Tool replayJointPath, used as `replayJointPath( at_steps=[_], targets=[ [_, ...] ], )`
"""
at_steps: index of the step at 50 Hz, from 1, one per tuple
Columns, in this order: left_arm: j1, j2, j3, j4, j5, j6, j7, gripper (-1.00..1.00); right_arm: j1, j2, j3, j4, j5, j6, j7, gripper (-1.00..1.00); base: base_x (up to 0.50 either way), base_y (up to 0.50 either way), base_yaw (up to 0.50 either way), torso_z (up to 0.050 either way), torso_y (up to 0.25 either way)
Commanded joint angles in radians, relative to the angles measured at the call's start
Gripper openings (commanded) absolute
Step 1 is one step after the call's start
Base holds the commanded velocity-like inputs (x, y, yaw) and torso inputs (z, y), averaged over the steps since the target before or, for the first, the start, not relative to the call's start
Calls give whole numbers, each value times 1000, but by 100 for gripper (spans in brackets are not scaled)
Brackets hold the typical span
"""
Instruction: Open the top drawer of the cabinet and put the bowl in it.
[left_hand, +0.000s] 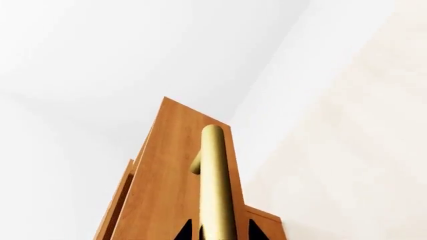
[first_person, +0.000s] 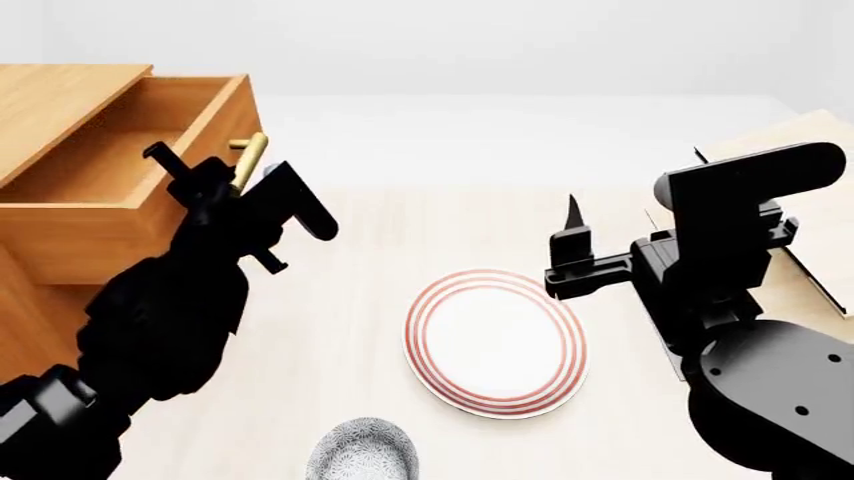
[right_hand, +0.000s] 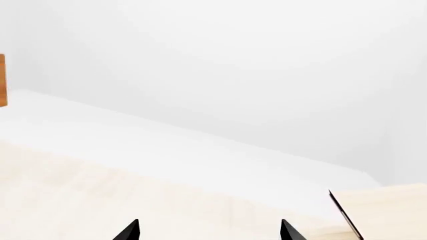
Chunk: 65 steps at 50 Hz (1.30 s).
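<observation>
Presently: left gripper (first_person: 220, 170) fingers straddle brass handle (left_hand: 215, 185), apparently clamped. Top drawer (first_person: 120, 190) of cabinet (first_person: 54, 90) well out. Release squarely. Right gripper (first_person: 571, 240) spread, empty; bowl (first_person: 363, 452) on worktop (first_person: 334, 310), near plate (first_person: 497, 342).

Left gripper (first_person: 220, 172) extended forward — right gripper (first_person: 571, 240) parted (raised).

top drawer (first_person: 127, 160) open; bowl (first_person: 363, 452) outside

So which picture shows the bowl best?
The head view: the bowl sits at its bottom edge, partly cut off, near the plate. The left wrist view shows only the drawer handle up close; the right wrist view shows no bowl either.
</observation>
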Motion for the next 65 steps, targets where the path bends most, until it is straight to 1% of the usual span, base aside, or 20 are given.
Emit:
replayJointPath(
  at_steps=[1, 13, 14, 22, 39, 48, 65],
  targets=[
    [25, -2, 14, 44, -36, -15, 6, -100, -1, 1, -3, 6, -1, -9, -4, 100, 0, 0, 0, 0, 0],
    [22, -4, 9, 56, -40, -19, 8, -100, -9, 5, -1, 9, -1, -19, -6, 100, 0, 0, 1, 0, 4],
    [22, -5, 8, 58, -40, -18, 8, 100, -10, 5, -1, 9, -1, -20, -6, 100, 0, 0, 3, 0, 0],
    [1, -20, -4, 125, -45, -48, 20, 100, -9, 4, -4, 10, -1, -23, -5, 100, 0, 0, 0, 0, 0],
    [-80, -51, -23, 357, -43, -159, 55, 100, -9, 5, -5, 8, 5, -27, -2, 100, 0, 0, 0, 0, 1],
    [-119, -62, -33, 427, -45, -198, 73, 100, -9, 5, -5, 7, 8, -29, 1, 100, 0, 0, 0, 0, 0],
    [-182, -66, -55, 499, -51, -250, 100, 100, 7, 6, -4, 2, 26, -19, 10, 100, 0, 0, 0, 0, 0]
  ],
)
